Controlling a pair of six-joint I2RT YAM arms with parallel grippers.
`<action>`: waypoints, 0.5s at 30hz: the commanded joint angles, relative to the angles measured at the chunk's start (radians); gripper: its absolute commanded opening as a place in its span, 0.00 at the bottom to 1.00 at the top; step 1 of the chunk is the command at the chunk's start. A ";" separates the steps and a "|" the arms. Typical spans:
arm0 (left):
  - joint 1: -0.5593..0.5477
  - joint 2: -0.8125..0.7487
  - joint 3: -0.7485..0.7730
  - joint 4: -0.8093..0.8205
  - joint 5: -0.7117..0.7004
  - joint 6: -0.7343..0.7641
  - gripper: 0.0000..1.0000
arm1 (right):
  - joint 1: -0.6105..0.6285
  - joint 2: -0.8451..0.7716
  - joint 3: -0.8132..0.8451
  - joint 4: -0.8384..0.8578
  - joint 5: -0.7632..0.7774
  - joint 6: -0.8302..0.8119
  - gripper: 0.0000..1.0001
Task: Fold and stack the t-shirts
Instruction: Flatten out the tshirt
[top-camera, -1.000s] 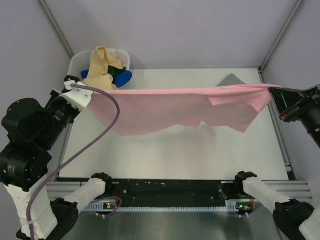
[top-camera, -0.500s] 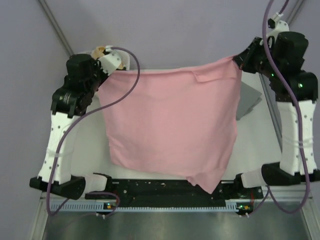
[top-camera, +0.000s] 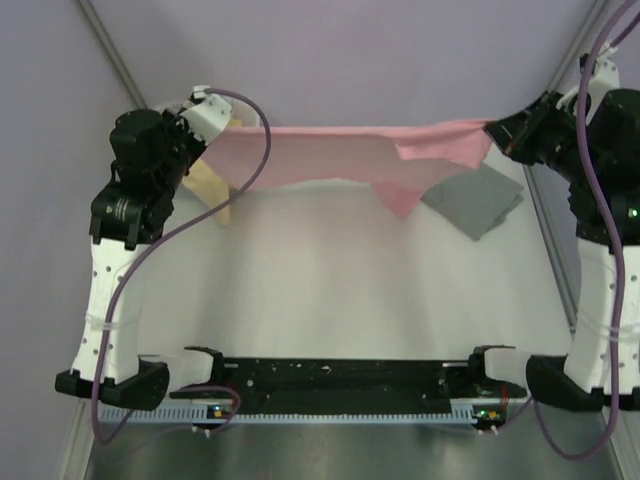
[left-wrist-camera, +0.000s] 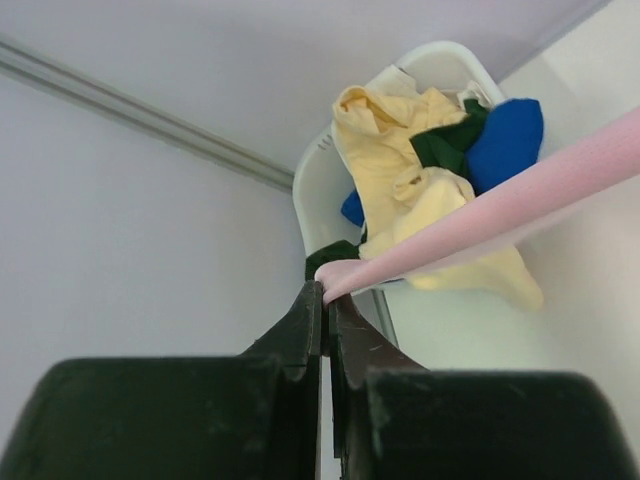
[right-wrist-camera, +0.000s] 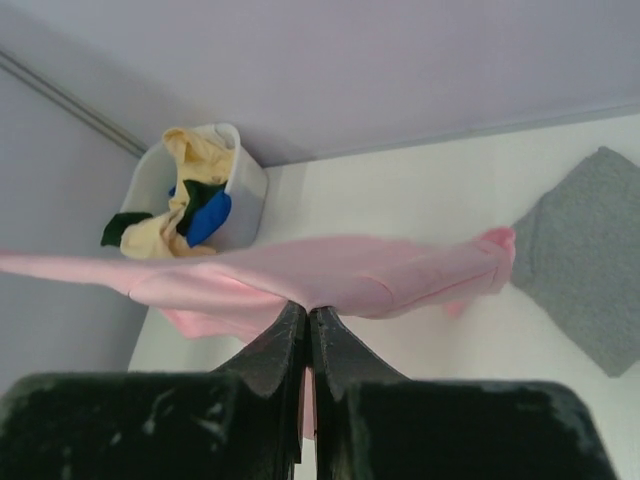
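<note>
A light pink t-shirt (top-camera: 340, 155) hangs stretched in the air between both grippers, across the far side of the table. My left gripper (top-camera: 213, 132) is shut on its left corner, seen in the left wrist view (left-wrist-camera: 327, 291). My right gripper (top-camera: 490, 130) is shut on its right edge, seen in the right wrist view (right-wrist-camera: 306, 309). A folded grey t-shirt (top-camera: 475, 197) lies flat at the far right; it also shows in the right wrist view (right-wrist-camera: 585, 250). Pale yellow (left-wrist-camera: 400, 170), blue (left-wrist-camera: 505, 140) and dark green (left-wrist-camera: 445, 140) t-shirts fill the tub.
A white plastic tub (left-wrist-camera: 320, 190) stands in the far left corner, mostly hidden behind my left arm in the top view. The yellow t-shirt (top-camera: 212, 185) spills over its edge. Grey walls close off the back and sides. The arm bases sit at the near edge.
Both arms have lowered and drawn the pink t-shirt back toward the far wall. It went from hanging spread over the table to a thin stretched band, uncovering the grey t-shirt.
</note>
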 joint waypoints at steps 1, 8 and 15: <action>0.011 -0.130 -0.200 0.008 0.070 0.029 0.00 | -0.010 -0.208 -0.241 -0.047 0.002 -0.054 0.00; 0.009 -0.261 -0.540 -0.347 0.174 0.070 0.00 | -0.014 -0.472 -0.738 -0.255 -0.062 -0.078 0.00; 0.009 -0.324 -0.934 -0.447 0.280 0.067 0.00 | -0.012 -0.587 -1.174 -0.257 -0.194 0.004 0.00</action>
